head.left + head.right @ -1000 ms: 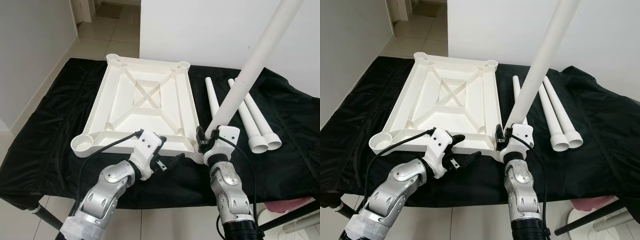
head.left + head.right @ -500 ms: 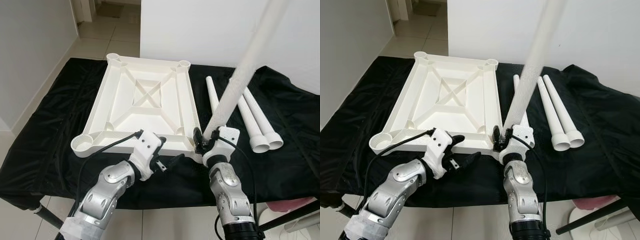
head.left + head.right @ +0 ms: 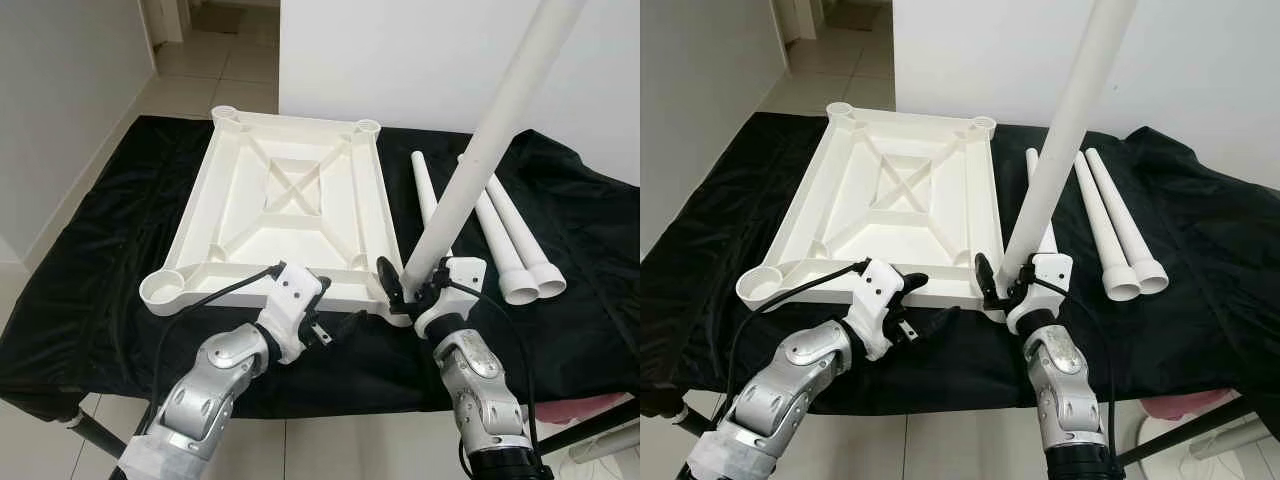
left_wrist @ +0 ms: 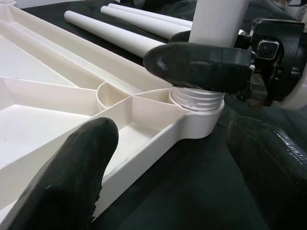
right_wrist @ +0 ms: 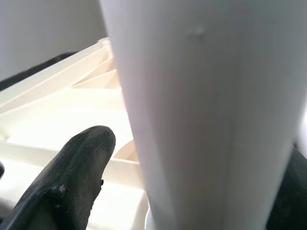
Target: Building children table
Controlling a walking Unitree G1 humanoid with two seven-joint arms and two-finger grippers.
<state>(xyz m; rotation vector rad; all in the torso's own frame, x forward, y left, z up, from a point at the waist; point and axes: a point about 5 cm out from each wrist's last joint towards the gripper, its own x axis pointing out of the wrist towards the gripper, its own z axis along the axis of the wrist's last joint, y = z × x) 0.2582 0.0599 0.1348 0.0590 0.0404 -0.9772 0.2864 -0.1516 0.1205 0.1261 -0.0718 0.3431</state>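
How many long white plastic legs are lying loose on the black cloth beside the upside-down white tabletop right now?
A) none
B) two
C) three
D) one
C: three loose white legs lie on the black cloth to the right of the tabletop, while the right gripper is open around a fourth leg standing in the tabletop's near right corner socket.

The white table leg [image 3: 480, 165] between the right gripper's fingers now stands steeper than a second ago, its top less tilted toward the right edge of the black-covered table [image 3: 90, 270]. Its threaded foot sits in the near right corner socket of the upturned tabletop [image 3: 290, 200]. The right gripper has turned around the leg's base, its forearm swung further right.
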